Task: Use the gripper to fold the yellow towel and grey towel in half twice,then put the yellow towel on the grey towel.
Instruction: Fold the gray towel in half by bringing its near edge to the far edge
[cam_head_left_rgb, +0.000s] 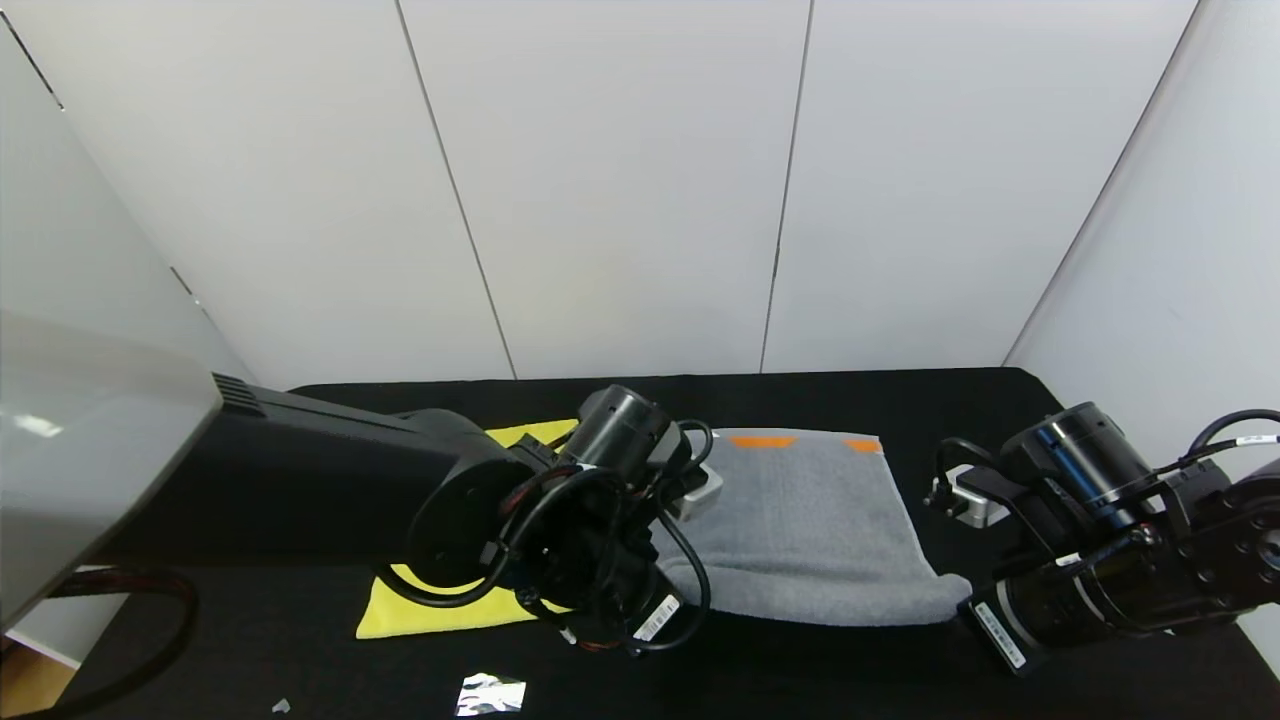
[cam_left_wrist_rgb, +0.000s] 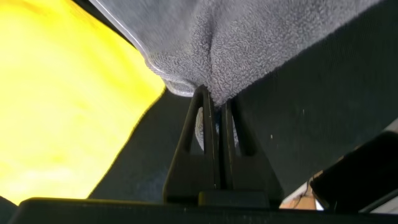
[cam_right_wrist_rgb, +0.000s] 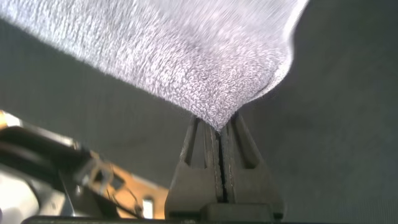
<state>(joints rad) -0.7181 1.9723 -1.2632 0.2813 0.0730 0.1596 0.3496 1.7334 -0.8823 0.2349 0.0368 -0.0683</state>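
The grey towel (cam_head_left_rgb: 810, 525) lies on the black table (cam_head_left_rgb: 860, 670), slightly right of centre, with two orange band marks (cam_head_left_rgb: 762, 441) along its far edge. Its near edge is rounded like a fold, and its two near corners are each pinched by a claw.

The left claw (cam_left_wrist_rgb: 217, 109) is clenched on the towel's near left corner; in the left wrist view the grey terry bunches between the closed fingers (cam_left_wrist_rgb: 204, 134). The right claw (cam_right_wrist_rgb: 219, 134) is clenched on the near right corner, the pile drawn down to a point between its fingers (cam_right_wrist_rgb: 231, 152).

The yellow towel (cam_head_left_rgb: 440, 610) lies flat on the table to the left of the grey towel, largely hidden under the left arm (cam_head_left_rgb: 340, 480) in the head view; the left wrist view shows its edge just beside the grey corner.

White stickers sit on both arms' wrists (cam_head_left_rgb: 657, 618), but their print is too small to read. A small crumpled shiny scrap (cam_head_left_rgb: 490, 693) lies on the table's near edge. No containers appear.
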